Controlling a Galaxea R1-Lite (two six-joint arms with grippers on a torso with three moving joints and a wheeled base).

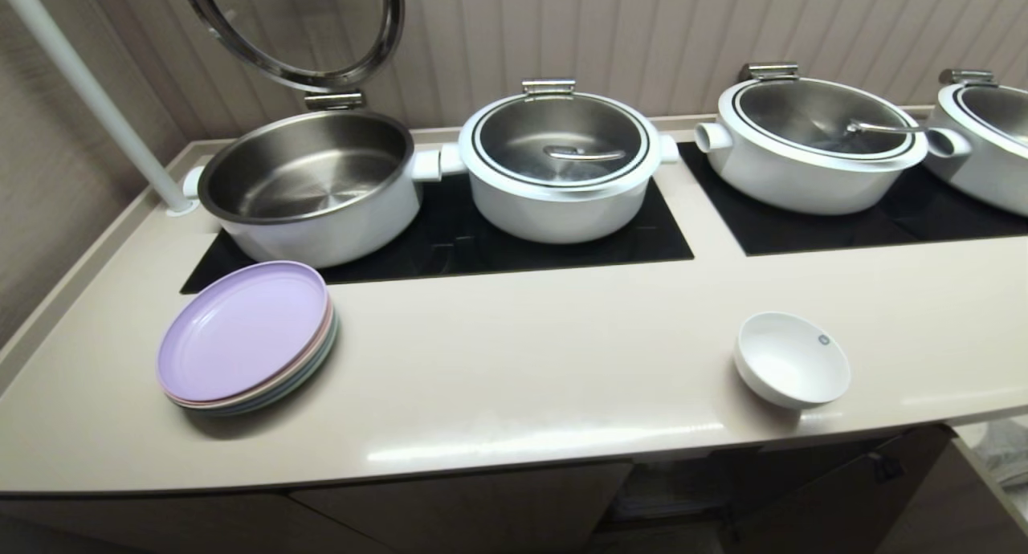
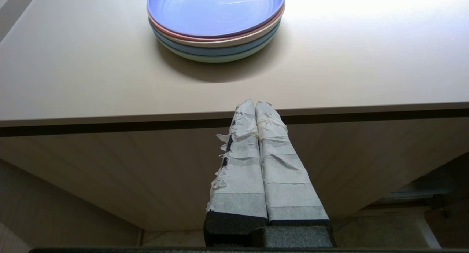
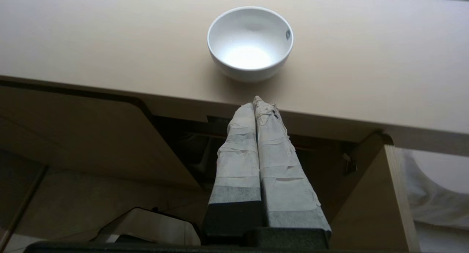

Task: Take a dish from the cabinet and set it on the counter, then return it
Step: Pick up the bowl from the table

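**Listener:** What sits closest to the camera?

**Robot:** Closest in my right wrist view is my right gripper [image 3: 256,104], its two tape-wrapped fingers [image 3: 238,154] pressed together with nothing between them. It hangs below the front edge of the tabletop [image 1: 514,377], in front of the cabinet [image 3: 91,135], whose door stands open.

**Listener:** Where is the dish?

**Robot:** The dish [image 1: 792,359] stands upright on the tabletop, near the front edge and toward my right. It is a small white bowl with a tiny blue-grey mark near its rim. From my right wrist it appears just past the gripper tips, apart from them and untouched.

**Listener:** And your other arm?

**Robot:** My left gripper [image 2: 255,105] also hangs below the tabletop edge, before a closed cabinet front. Its taped fingers are pressed together and hold nothing. Beyond it, on the tabletop, rests a stack of pastel plates [image 1: 247,337] with a lilac one on top, well apart from the dish.

**Listener:** What else is on the tabletop?

**Robot:** Behind the plates and dish, black glass cooktop panels [image 1: 642,237] carry four white pots. The leftmost pot [image 1: 309,186] has its round lid [image 1: 293,24] raised; the next pot [image 1: 560,164] is covered by a glass lid. A white pole [image 1: 88,88] rises at the far left corner.
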